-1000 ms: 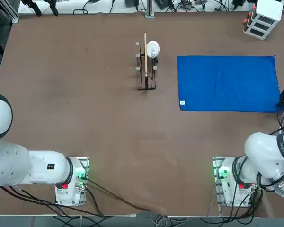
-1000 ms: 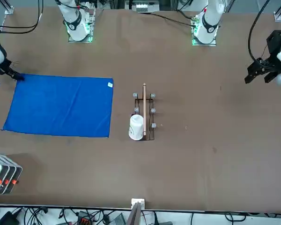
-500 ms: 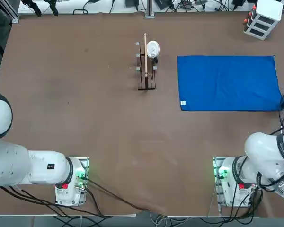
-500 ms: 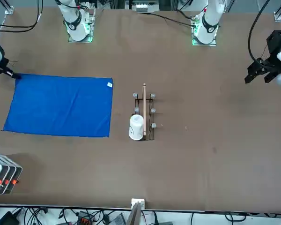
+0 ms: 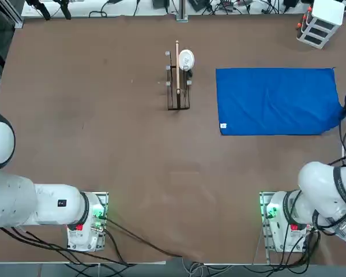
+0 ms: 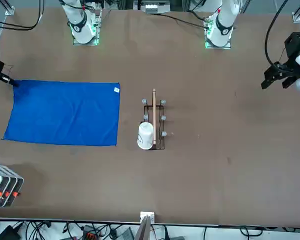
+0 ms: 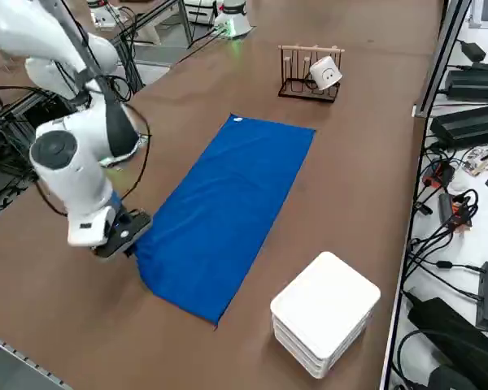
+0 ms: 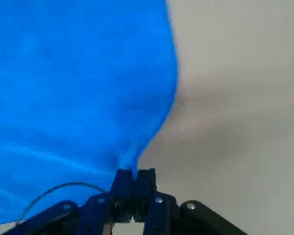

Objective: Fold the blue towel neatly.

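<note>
1 towel (image 5: 277, 101), 1 rack (image 5: 177, 81) carrying 1 white cup (image 5: 185, 59), and 1 white box (image 5: 320, 22) lie on the table (image 5: 104, 115). The towel is spread flat on the robot's right half of the table, right of the rack (white tag (image 5: 222, 126) at its near corner on the rack side). The right gripper (image 8: 134, 185) is lifting the towel's near right corner, jaws pressed together on the cloth, which rises slightly toward them.

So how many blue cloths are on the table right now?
1: the bright royal-blue rectangular towel lies flat on the robot's right side of the table, its near right corner pinched by the right gripper. None seem hidden.
</note>
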`<state>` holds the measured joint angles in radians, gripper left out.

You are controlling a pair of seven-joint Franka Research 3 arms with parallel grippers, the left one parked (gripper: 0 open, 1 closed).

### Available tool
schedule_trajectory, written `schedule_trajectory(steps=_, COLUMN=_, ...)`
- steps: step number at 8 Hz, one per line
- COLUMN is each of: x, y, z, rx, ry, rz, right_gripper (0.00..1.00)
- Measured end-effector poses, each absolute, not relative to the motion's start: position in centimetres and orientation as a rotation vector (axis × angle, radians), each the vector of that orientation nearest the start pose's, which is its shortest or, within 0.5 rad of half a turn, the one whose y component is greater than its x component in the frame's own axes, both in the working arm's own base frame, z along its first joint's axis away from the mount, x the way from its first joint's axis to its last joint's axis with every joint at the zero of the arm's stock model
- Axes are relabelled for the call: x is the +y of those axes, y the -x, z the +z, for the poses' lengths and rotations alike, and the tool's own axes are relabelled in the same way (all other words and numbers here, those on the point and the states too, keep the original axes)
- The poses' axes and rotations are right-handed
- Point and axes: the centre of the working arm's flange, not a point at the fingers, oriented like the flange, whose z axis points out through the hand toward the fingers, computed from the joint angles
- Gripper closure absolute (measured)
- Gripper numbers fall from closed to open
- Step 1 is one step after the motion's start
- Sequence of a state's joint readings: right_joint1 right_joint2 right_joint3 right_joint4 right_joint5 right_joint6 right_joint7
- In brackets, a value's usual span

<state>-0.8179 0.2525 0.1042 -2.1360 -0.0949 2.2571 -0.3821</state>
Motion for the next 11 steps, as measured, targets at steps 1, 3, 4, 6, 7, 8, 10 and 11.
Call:
schedule_trajectory(steps=1, x=-34.0, y=-43.4, z=28.9, rx=0.331, ry=3.077, rz=0.219, right_gripper=0.98)
schedule_trajectory(steps=3, x=-28.2, y=-46.6, z=30.2, rx=0.161, ry=3.06, rz=0.248, right_gripper=0.98)
schedule_trajectory(steps=4, x=-25.2, y=-48.1, z=30.7, rx=0.078, ry=3.049, rz=0.253, right_gripper=0.98)
schedule_trajectory(steps=6, x=-19.3, y=-50.5, z=31.5, rx=-0.095, ry=3.038, rz=0.252, right_gripper=0.98)
schedule_trajectory(steps=7, x=-15.8, y=-51.5, z=31.9, rx=-0.197, ry=3.033, rz=0.249, right_gripper=0.98)
schedule_trajectory(steps=8, x=-12.1, y=-52.3, z=32.3, rx=-0.303, ry=3.026, rz=0.246, right_gripper=0.98)
schedule_trajectory(steps=10, x=-5.2, y=-53.1, z=32.7, rx=-0.455, ry=2.978, rz=0.235, right_gripper=0.98)
schedule_trajectory(steps=11, x=-1.9, y=-53.1, z=32.9, rx=-0.485, ry=2.957, rz=0.232, right_gripper=0.98)
